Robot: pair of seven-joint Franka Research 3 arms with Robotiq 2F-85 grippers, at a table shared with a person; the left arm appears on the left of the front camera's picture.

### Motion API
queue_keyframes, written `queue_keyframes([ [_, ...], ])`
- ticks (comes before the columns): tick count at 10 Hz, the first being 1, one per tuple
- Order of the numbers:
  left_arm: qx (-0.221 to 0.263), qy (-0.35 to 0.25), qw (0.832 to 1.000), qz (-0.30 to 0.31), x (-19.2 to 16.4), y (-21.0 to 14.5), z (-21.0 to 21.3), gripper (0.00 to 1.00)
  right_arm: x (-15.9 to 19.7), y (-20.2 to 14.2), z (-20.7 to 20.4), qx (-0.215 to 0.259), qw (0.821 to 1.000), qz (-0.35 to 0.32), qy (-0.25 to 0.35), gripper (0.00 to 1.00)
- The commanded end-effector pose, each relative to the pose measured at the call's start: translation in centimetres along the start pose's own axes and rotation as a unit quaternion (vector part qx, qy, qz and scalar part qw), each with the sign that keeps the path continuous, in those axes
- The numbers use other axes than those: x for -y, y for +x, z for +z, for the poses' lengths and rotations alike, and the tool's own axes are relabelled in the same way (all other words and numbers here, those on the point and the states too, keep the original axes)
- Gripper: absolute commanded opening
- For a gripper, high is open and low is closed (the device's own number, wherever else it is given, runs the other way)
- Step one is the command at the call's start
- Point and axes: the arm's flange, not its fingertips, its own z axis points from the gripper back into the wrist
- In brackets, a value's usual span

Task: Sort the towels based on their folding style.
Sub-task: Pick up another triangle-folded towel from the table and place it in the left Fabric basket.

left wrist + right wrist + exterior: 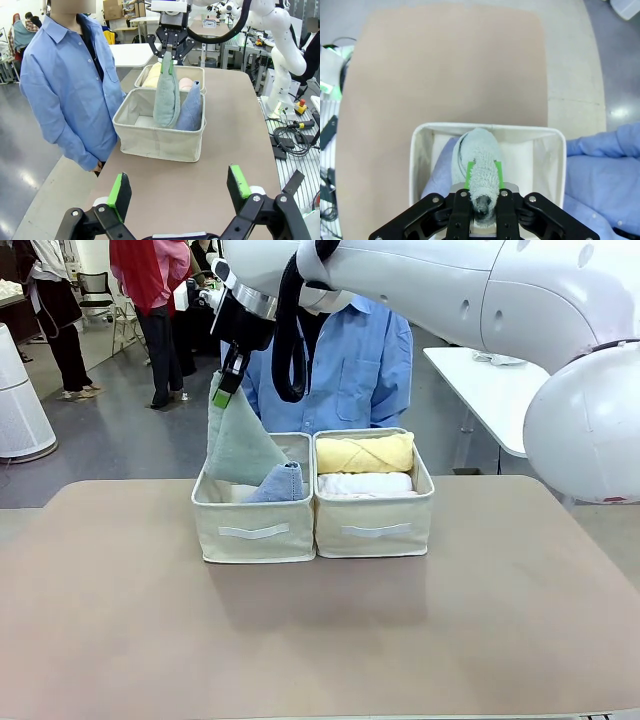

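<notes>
Two beige fabric bins sit side by side on the worktop point(320, 640), walls touching.

Right claw point(228, 380) is clamped on the tip of the grey-green cone towel point(238, 445). The cone hangs straight down from the claw, pointed end up between the green pads, and its wide base reaches down inside the left bin point(254, 530). Seen from the right wrist, the towel tip fills the gap between the fingers and the bin's white lining lies directly below.

Light blue cone towel point(280, 485) stands in the same bin, just beside the hanging cone and touching it on the side toward the second bin.

Right bin point(373, 528), beside the claw's bin: yellow rolled towel point(364, 453) lies on top, white rolled towel point(364, 483) in front of it. From the left wrist a pinkish roll point(185, 84) also shows inside it.

Left claw point(179, 192) is spread wide and holds nothing, over bare worktop well apart from the bins.

A person in a blue shirt point(355, 365) stands behind the bins.
</notes>
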Motion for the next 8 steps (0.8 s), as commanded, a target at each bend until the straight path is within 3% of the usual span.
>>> queue_keyframes([
  [1,-0.005,-0.001,1.0,-0.001,0.2,0.1,0.1,1.0,0.4,0.2,0.4,-0.027,1.0,-0.009,-0.011,0.15],
  [8,-0.005,-0.001,1.0,-0.001,0.2,0.1,0.1,1.0,1.2,-0.7,-4.0,-0.046,0.997,-0.001,0.055,0.15],
])
